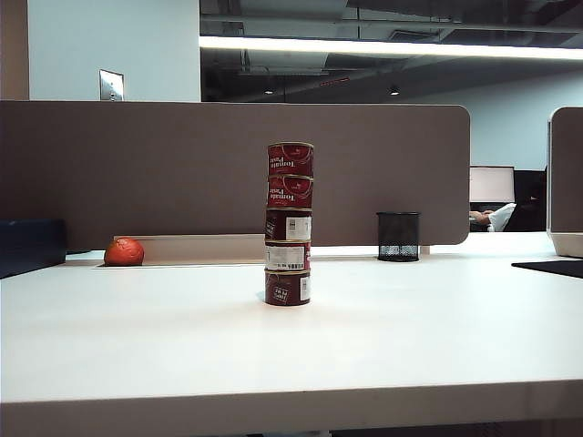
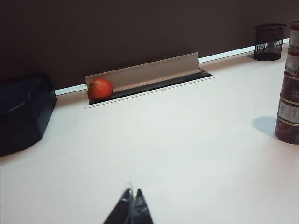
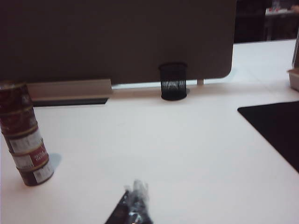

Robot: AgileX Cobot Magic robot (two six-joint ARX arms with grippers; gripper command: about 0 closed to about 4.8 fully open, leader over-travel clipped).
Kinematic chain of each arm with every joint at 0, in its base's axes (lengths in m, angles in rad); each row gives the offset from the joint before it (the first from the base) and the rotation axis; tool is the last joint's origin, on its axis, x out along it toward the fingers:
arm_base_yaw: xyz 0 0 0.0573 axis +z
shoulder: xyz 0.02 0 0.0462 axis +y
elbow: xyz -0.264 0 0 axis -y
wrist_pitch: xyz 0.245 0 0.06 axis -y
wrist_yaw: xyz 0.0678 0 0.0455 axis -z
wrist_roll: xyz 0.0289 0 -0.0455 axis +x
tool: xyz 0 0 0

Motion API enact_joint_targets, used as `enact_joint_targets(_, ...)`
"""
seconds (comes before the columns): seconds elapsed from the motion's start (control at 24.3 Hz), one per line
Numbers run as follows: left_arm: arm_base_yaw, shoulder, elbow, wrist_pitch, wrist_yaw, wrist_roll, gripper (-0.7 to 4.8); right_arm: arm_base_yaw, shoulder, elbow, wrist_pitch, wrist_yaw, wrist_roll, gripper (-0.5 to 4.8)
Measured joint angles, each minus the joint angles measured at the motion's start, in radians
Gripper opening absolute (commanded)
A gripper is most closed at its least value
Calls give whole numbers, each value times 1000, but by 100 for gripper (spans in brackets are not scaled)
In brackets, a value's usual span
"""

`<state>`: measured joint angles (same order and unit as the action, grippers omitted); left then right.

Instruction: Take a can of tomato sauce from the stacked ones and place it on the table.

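Stacked ones (image 1: 289,223) upright mid-counter (image 1: 137,337), untouched; left gripper (image 2: 131,205) and right gripper (image 3: 135,200) both pinched together, well apart from them.

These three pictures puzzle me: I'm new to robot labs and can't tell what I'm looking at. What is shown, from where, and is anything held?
It is a two-armed robot at a white table. One picture comes from a fixed camera facing the table; the other two come from cameras on each wrist. The dark points at the bottom edge of those are the left tool and right tool, both shut and holding nothing. On the table stands a stack of five tomato paste cans, untouched. Behind it are an orange-red fruit by a cable slot and a black mesh cup.
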<state>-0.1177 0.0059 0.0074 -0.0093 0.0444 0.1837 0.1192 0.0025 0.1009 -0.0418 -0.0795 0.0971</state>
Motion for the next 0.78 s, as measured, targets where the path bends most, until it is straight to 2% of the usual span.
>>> enact_joint_targets(0.29,0,0,0,2,0,0,-6,0,8,161,-60,-26,11,-6)
enact_joint_targets(0.58,0,0,0,19,0,0,-6,0,164,359,-166,-201,105,-6)
enact_joint_targets(0.78,0,0,2,37,0,-21,-6,0,402,588,-248,-310,119,-6)
